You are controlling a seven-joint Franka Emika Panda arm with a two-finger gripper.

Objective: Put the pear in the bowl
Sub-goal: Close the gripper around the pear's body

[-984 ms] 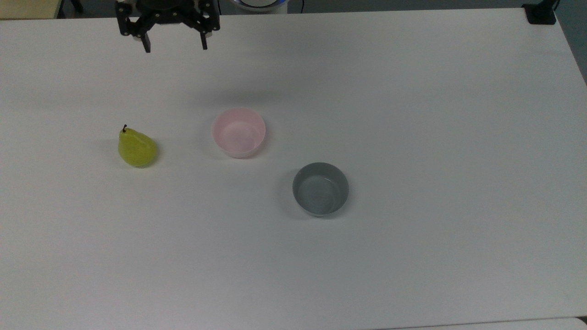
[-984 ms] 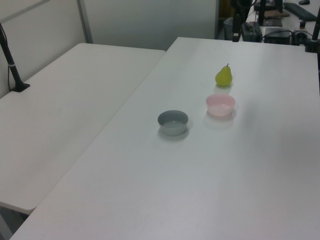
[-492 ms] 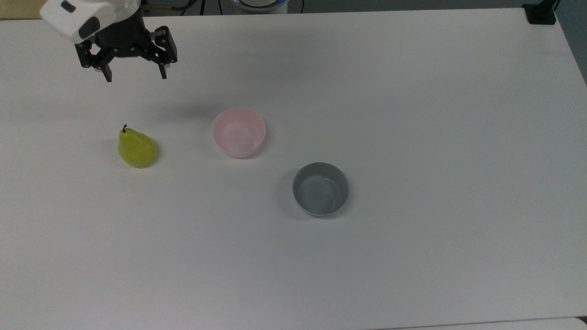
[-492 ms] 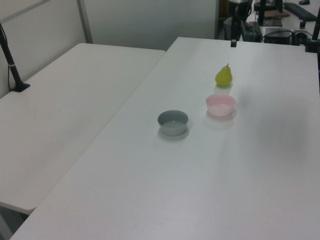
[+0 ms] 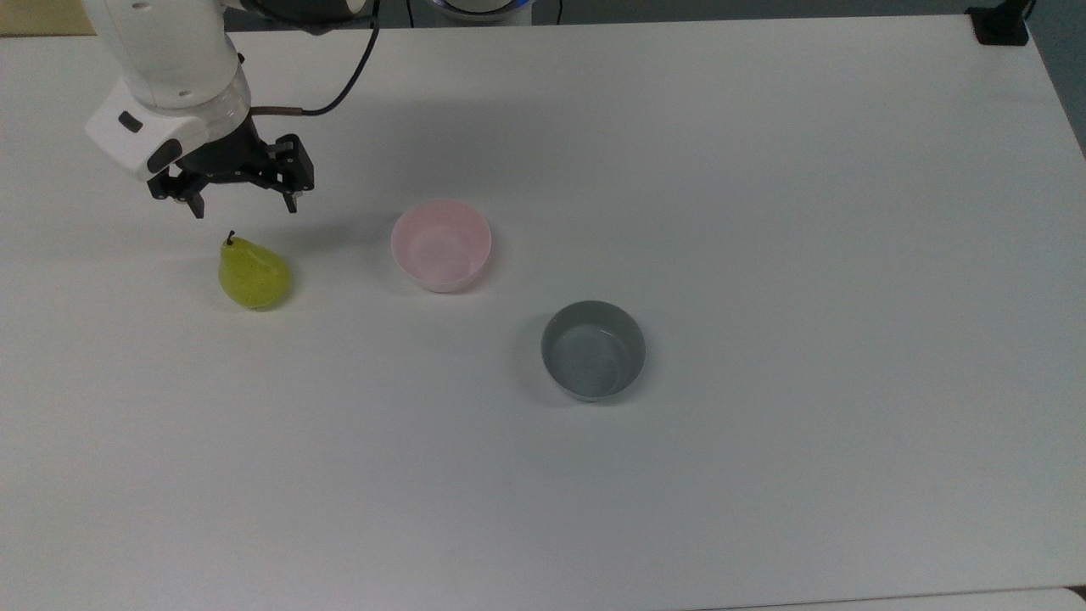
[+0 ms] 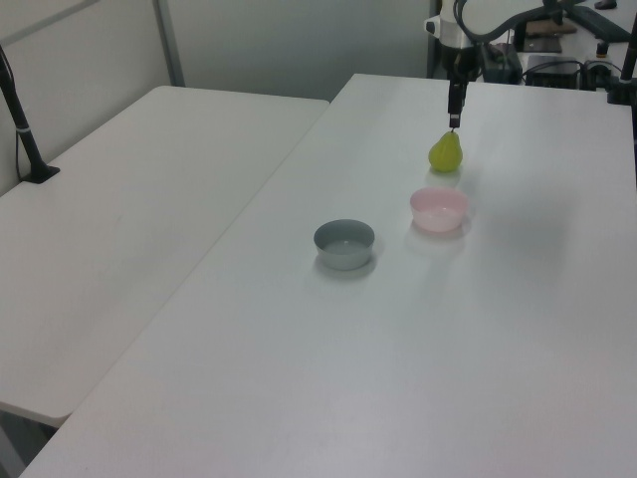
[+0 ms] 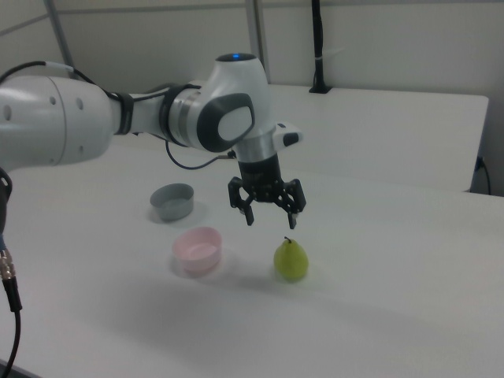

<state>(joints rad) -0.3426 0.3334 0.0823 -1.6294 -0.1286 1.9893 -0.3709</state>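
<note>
1. The pear (image 5: pixel 252 274) is seen standing upright on the white table (image 5: pixel 764 212), stem up, at the top view's left; nothing is touching it, and it is not yet in any bowl.
2. The gripper (image 5: pixel 244 209) is held in the air above the pear, its fingers spread wide and nothing grasped between them. This wide spread is judged to be kept so that the fruit's broad body can be straddled on the way down.
3. In the right view the gripper (image 7: pixel 271 220) is shown pointing straight down, just above the stem and slightly toward the right view's left of it, which suggests that an approach from above is being lined up.
4. The pale pink bowl (image 5: pixel 441 246) is set near the pear, at its right in the top view, with bare table between them; a short carry is therefore judged to be all that is needed once the fruit is lifted.
5. The grey bowl (image 5: pixel 593 350) is placed further off, well apart from the pear, and is judged to be no part of the task.
6. In the left view the gripper (image 6: pixel 455 118) is seen edge-on as one thin dark shape above the pear (image 6: pixel 445 151), so its spread cannot be read there.
7. The arm's upper links are cut off by the top view's upper edge.
</note>
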